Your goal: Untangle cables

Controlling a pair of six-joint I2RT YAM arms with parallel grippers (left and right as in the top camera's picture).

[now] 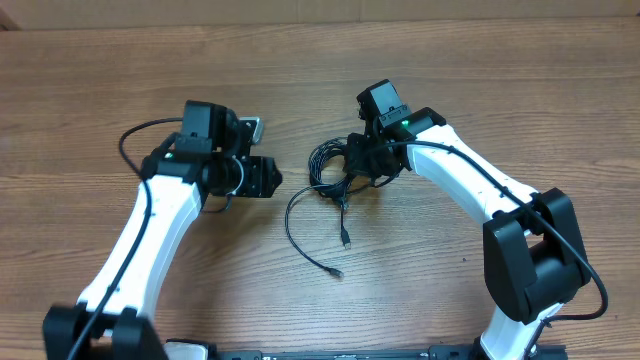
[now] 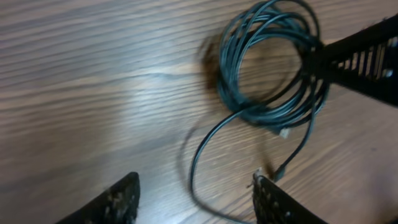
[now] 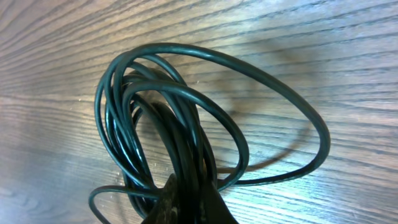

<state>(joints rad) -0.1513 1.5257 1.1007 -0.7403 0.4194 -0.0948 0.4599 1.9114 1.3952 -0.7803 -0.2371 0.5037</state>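
The cables (image 1: 328, 165) are a coiled black bundle at the table's middle, and two loose strands run from it toward the front, ending in small plugs (image 1: 346, 241). My right gripper (image 1: 362, 163) is shut on the coil's right side. The right wrist view shows its fingers (image 3: 186, 208) pinched over several strands of the cables (image 3: 158, 93). My left gripper (image 1: 276, 178) stands open just left of the bundle, holding nothing. In the left wrist view one loose strand of the cables (image 2: 231, 99) curves across the table between its fingertips (image 2: 118, 202).
The bare wooden table (image 1: 500, 70) stretches all round the bundle. A thick black wire loops off the left arm (image 1: 130, 140) at the left. The right arm's base (image 1: 451, 352) stands at the front right.
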